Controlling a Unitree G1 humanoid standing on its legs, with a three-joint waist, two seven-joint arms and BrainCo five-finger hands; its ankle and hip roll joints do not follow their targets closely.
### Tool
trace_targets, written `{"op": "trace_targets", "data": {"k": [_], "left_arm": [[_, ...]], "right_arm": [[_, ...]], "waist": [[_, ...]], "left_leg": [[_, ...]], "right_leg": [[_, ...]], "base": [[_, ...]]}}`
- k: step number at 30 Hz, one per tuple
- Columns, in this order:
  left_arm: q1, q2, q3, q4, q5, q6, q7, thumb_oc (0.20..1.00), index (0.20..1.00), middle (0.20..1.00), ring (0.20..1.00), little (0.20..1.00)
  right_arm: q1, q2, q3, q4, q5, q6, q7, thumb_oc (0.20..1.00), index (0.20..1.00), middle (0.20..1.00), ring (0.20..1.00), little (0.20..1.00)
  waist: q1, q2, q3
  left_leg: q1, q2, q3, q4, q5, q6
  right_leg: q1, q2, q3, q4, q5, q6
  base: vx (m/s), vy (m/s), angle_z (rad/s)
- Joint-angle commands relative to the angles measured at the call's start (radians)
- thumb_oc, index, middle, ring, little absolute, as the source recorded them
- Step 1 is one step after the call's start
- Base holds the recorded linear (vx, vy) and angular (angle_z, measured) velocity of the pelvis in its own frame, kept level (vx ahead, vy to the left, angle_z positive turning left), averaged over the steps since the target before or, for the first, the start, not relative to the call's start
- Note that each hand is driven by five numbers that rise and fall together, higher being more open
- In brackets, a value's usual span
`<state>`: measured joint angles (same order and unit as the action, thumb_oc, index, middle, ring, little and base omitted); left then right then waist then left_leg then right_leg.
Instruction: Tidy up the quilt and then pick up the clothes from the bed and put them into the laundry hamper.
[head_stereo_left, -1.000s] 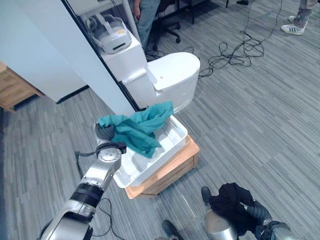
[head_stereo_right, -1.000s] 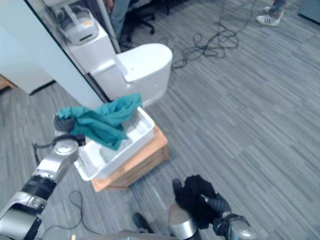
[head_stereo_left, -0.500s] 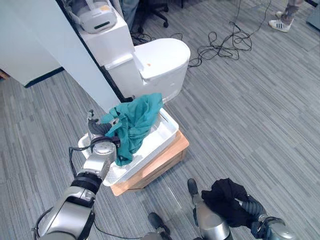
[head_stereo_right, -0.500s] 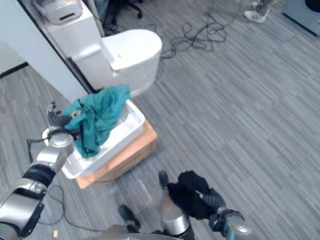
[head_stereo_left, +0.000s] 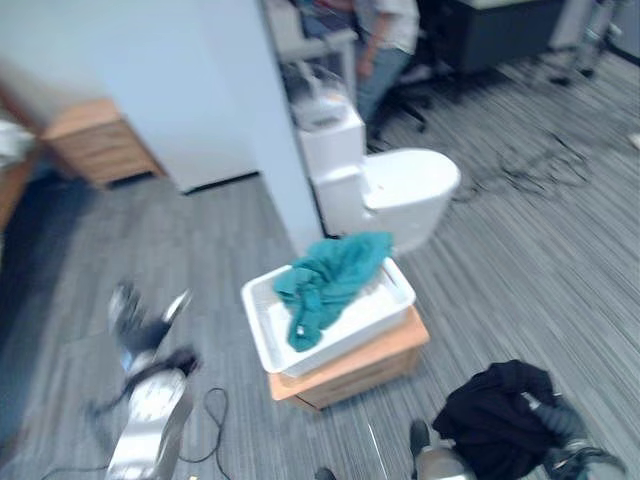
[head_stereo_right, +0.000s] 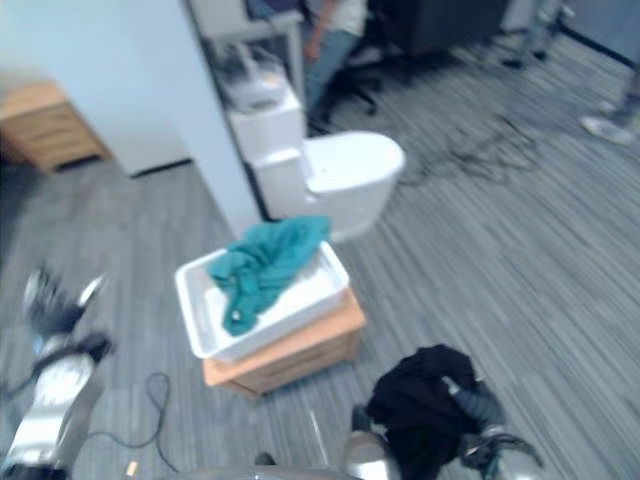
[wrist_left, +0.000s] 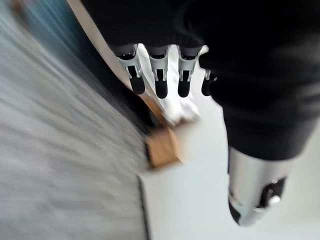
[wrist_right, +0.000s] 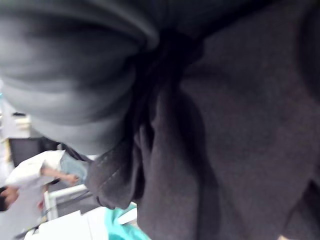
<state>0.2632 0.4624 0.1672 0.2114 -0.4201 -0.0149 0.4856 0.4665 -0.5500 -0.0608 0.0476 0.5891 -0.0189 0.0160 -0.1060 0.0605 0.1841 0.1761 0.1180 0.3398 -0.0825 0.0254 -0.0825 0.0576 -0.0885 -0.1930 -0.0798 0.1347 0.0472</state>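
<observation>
A teal garment (head_stereo_left: 330, 285) lies heaped in the white laundry hamper (head_stereo_left: 262, 325), draped over its far rim; the hamper sits on a low wooden stand (head_stereo_left: 385, 355). The left wrist view shows the left hand (wrist_left: 157, 75) with fingers straight, holding nothing. The right hand (head_stereo_left: 560, 425) is curled round a black garment (head_stereo_left: 495, 420), which crowds its wrist view. Grey plank floor (head_stereo_left: 560, 270), white toilet (head_stereo_left: 405, 195) beyond, a wooden cabinet (head_stereo_left: 95, 150), a person (head_stereo_left: 385, 40) standing behind.

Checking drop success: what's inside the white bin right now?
A teal garment lies in the white bin, one end draped over the far rim. Anything beneath it is hidden. The black garment is in the right hand.
</observation>
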Motion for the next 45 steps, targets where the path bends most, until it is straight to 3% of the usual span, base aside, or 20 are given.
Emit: {"op": "trace_targets", "data": {"k": [1, 5, 6, 7, 8, 9, 11, 14, 15, 23, 34, 45], "left_arm": [[-0.062, 0.023, -0.081, 0.160, 0.012, -0.007, -0.091, 1.000, 1.000, 1.000, 1.000, 1.000], [-0.005, -0.071, -0.091, 0.530, -0.006, -0.080, -0.231, 1.000, 1.000, 1.000, 1.000, 1.000], [-0.008, -0.106, -0.083, 0.659, 0.017, -0.054, -0.283, 1.000, 1.000, 1.000, 1.000, 1.000], [-0.009, -0.113, -0.081, 0.702, 0.029, -0.075, -0.297, 1.000, 1.000, 1.000, 1.000, 1.000], [-0.010, -0.140, -0.085, 0.858, 0.075, -0.067, -0.345, 1.000, 1.000, 1.000, 1.000, 1.000], [-0.011, -0.142, -0.085, 0.871, 0.087, -0.085, -0.343, 1.000, 1.000, 1.000, 1.000, 1.000], [-0.008, -0.161, -0.098, 1.005, 0.156, -0.033, -0.368, 1.000, 1.000, 1.000, 1.000, 1.000], [0.003, -0.176, -0.099, 1.107, 0.235, -0.037, -0.383, 1.000, 1.000, 1.000, 1.000, 1.000], [0.012, -0.186, -0.107, 1.152, 0.284, -0.051, -0.392, 1.000, 1.000, 1.000, 1.000, 1.000], [-0.035, -0.165, -0.199, 1.162, 0.358, -0.032, -0.357, 1.000, 1.000, 1.000, 1.000, 1.000], [-0.138, -0.065, -0.255, 1.131, 0.339, 0.016, -0.330, 1.000, 1.000, 1.000, 1.000, 1.000], [-0.155, -0.051, -0.263, 1.127, 0.326, 0.017, -0.333, 1.000, 1.000, 1.000, 1.000, 1.000]], "right_arm": [[-0.167, 0.006, 0.017, -0.087, 0.011, -0.114, -0.044, 0.200, 0.200, 0.200, 0.200, 0.200], [-0.378, -0.088, -0.020, -0.071, 0.011, -0.080, -0.076, 0.200, 0.200, 0.200, 0.200, 0.200], [-0.448, -0.110, -0.022, -0.068, -0.021, -0.075, -0.077, 0.200, 0.200, 0.200, 0.200, 0.200], [-0.465, -0.119, -0.024, -0.070, -0.024, -0.065, -0.079, 0.200, 0.200, 0.200, 0.200, 0.200], [-0.538, -0.154, -0.023, -0.069, -0.046, -0.043, -0.085, 0.200, 0.200, 0.200, 0.200, 0.200], [-0.545, -0.157, -0.022, -0.069, -0.047, -0.039, -0.086, 0.200, 0.200, 0.200, 0.200, 0.200], [-0.623, -0.190, -0.006, -0.057, -0.066, -0.024, -0.091, 0.200, 0.200, 0.200, 0.200, 0.200], [-0.714, -0.215, 0.027, -0.022, -0.065, -0.001, -0.099, 0.200, 0.200, 0.200, 0.200, 0.200], [-0.797, -0.223, 0.061, 0.009, -0.069, 0.040, -0.103, 0.200, 0.200, 0.200, 0.200, 0.200], [-1.100, -0.189, 0.221, 0.313, -0.083, 0.165, -0.064, 0.200, 0.200, 0.200, 0.200, 0.200], [-1.299, -0.132, 0.379, 0.614, -0.074, 0.177, -0.049, 0.200, 0.200, 0.200, 0.200, 0.200], [-1.335, -0.119, 0.411, 0.655, -0.071, 0.171, -0.049, 0.200, 0.200, 0.200, 0.200, 0.200]], "waist": [[0.016, -0.100, 0.005], [0.075, -0.114, 0.011], [0.090, -0.120, 0.016], [0.094, -0.121, 0.014], [0.109, -0.131, 0.015], [0.110, -0.132, 0.013], [0.126, -0.146, 0.009], [0.142, -0.165, 0.006], [0.156, -0.176, 0.002], [0.229, -0.218, 0.009], [0.310, -0.275, 0.078], [0.320, -0.280, 0.095]], "left_leg": [[-0.095, 0.023, -0.071, -0.004, 0.007, -0.013], [-0.100, 0.019, -0.095, -0.005, 0.011, -0.011], [-0.098, 0.019, -0.099, -0.005, 0.010, -0.011], [-0.102, 0.019, -0.100, -0.005, 0.013, -0.011], [-0.100, 0.020, -0.102, -0.005, 0.011, -0.012], [-0.104, 0.020, -0.102, -0.005, 0.013, -0.012], [-0.109, 0.020, -0.102, -0.005, 0.014, -0.012], [-0.113, 0.023, -0.101, -0.005, 0.014, -0.014], [-0.114, 0.025, -0.099, -0.005, 0.015, -0.015], [-0.133, 0.027, -0.122, -0.005, 0.024, -0.020], [-0.199, 0.044, -0.163, -0.005, 0.045, -0.025], [-0.215, 0.045, -0.170, -0.005, 0.049, -0.025]], "right_leg": [[0.044, -0.055, -0.030, 0.007, -0.135, 0.101], [0.063, -0.055, -0.059, -0.001, -0.133, 0.100], [0.071, -0.055, -0.069, -0.003, -0.134, 0.102], [0.068, -0.055, -0.071, -0.004, -0.132, 0.102], [0.076, -0.056, -0.081, -0.006, -0.133, 0.104], [0.073, -0.056, -0.082, -0.006, -0.131, 0.104], [0.073, -0.057, -0.090, -0.007, -0.130, 0.107], [0.076, -0.057, -0.102, -0.007, -0.130, 0.109], [0.080, -0.058, -0.112, -0.007, -0.131, 0.110], [0.093, -0.051, -0.159, -0.007, -0.125, 0.113], [0.061, -0.032, -0.175, -0.007, -0.101, 0.124], [0.050, -0.030, -0.175, -0.007, -0.097, 0.126]], "base": [[0.00, 0.042, 0.39], [0.00, 0.043, 0.27], [0.00, 0.039, 0.08], [0.00, 0.053, 0.03], [0.00, 0.022, 0.11], [0.01, 0.032, 0.05], [0.00, 0.017, 0.07], [0.03, -0.007, 0.11], [0.07, 0.005, 0.16], [0.05, -0.025, 0.10], [-0.01, -0.080, 0.11], [-0.01, -0.009, 0.03]]}}
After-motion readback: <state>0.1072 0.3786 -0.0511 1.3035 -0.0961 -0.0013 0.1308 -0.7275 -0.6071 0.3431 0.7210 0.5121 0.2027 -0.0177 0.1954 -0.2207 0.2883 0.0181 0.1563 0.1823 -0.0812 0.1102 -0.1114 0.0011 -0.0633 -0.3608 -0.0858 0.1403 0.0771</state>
